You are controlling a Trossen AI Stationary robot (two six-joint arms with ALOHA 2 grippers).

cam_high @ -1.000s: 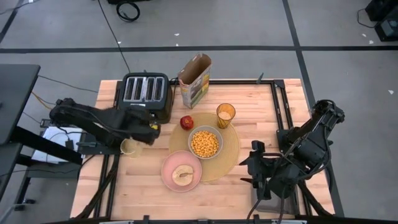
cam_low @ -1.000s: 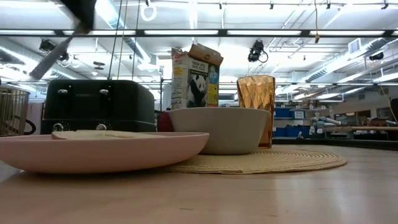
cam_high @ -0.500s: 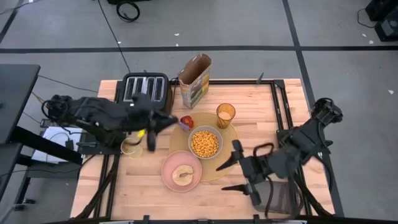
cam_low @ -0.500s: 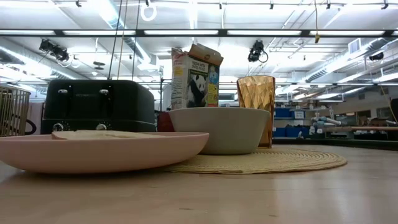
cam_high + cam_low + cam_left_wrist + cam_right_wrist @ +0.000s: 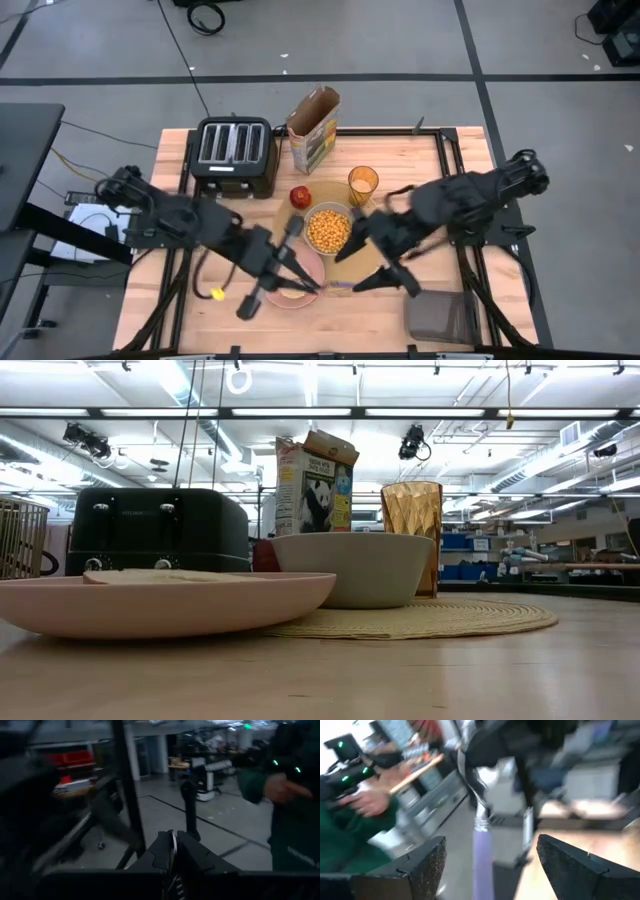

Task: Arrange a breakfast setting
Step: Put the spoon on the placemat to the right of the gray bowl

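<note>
Reaching in from the table's left side, the left gripper (image 5: 312, 286) sits over the near rim of the pink plate (image 5: 268, 268), its jaws pinched narrow on the small spoon (image 5: 338, 287), whose bluish handle pokes out over the near edge of the round tan placemat (image 5: 372, 240). Facing it from the right, the right gripper (image 5: 362, 268) has its jaws spread wide; in its wrist view the spoon's handle (image 5: 482, 865) stands between the two dark fingers (image 5: 427, 865) without touching either. On the placemat the pale grey bowl (image 5: 330, 206) holds yellow cereal, with the amber tumbler (image 5: 363, 185) just behind it and the red apple (image 5: 300, 196) at the mat's far left edge. A slice of toast (image 5: 293, 280) lies on the plate, which overlaps the mat's left edge. Farther back stand the black toaster (image 5: 233, 150) and an open cereal box (image 5: 314, 128); the mesh basket (image 5: 440, 318) sits at the near right corner
</note>
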